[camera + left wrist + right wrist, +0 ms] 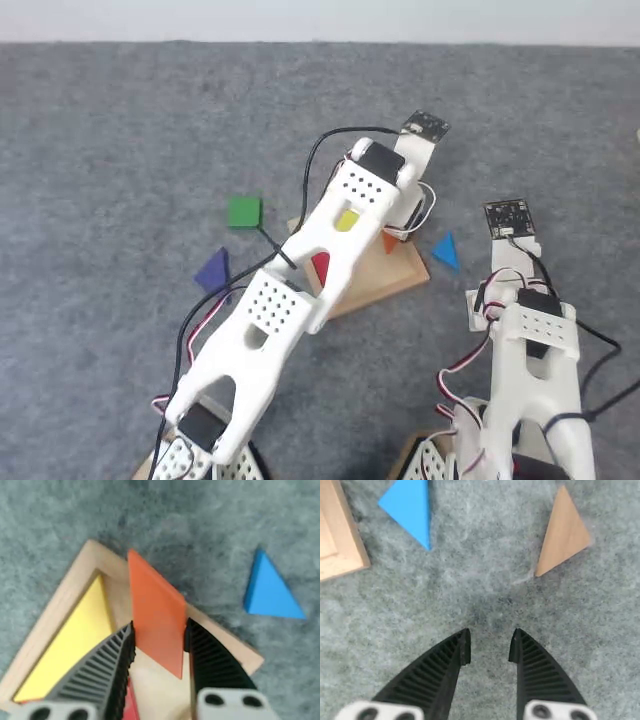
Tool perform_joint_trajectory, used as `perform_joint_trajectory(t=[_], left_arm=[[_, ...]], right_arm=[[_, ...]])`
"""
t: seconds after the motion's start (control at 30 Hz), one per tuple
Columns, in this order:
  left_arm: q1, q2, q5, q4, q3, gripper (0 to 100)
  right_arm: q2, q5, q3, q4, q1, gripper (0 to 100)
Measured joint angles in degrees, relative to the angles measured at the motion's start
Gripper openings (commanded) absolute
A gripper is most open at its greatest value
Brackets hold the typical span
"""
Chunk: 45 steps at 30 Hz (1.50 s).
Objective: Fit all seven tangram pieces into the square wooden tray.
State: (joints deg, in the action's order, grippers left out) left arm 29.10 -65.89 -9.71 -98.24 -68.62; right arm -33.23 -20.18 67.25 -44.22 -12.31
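Observation:
My left gripper (160, 630) is opening around an orange parallelogram (156, 615), which hangs tilted over a corner of the square wooden tray (60, 605). A yellow triangle (75, 640) lies inside the tray, with a red piece (131, 702) beside it. From above, the left arm (340, 225) stretches across the tray (400, 275). On the carpet lie a blue triangle (446, 250), a green square (244, 212) and a dark purple triangle (214, 268). My right gripper (490, 647) stands open over bare carpet, near the blue triangle (410, 505) and a wood-coloured triangle (562, 532).
Grey carpet covers the whole table. The right arm (530, 340) stands to the right of the tray, whose corner (340, 535) reaches into the right wrist view. Cables run along both arms.

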Motion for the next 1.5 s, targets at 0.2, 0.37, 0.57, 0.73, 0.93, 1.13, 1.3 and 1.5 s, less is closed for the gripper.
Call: perform_joint_trajectory(t=[0.2,0.37,0.57,0.73,0.93,1.13,1.3,1.5], left_arm=[[-0.2,2.2,-1.5,0.0,5.2,20],[-0.8,2.2,-1.5,0.0,5.3,19],[-2.5,2.2,-1.7,0.0,3.0,19],[-4.1,2.2,-1.7,0.0,2.8,19],[-4.1,2.2,0.1,0.0,2.8,19],[-3.5,4.7,2.5,-0.2,1.2,19],[-3.6,11.7,3.0,-0.2,5.4,18],[-3.9,27.0,6.2,-0.2,17.4,17]], right_arm=[[0.0,0.0,0.0,0.0,0.0,15.5],[0.0,0.0,0.0,0.0,0.0,15.5],[0.0,0.0,0.0,0.0,0.0,15.5],[0.0,0.0,0.0,0.0,0.0,15.5],[0.0,0.0,0.0,0.0,0.0,15.5],[0.0,0.0,0.0,0.0,0.0,15.5],[0.0,0.0,0.0,0.0,0.0,15.5],[0.0,0.0,0.0,0.0,0.0,15.5]])
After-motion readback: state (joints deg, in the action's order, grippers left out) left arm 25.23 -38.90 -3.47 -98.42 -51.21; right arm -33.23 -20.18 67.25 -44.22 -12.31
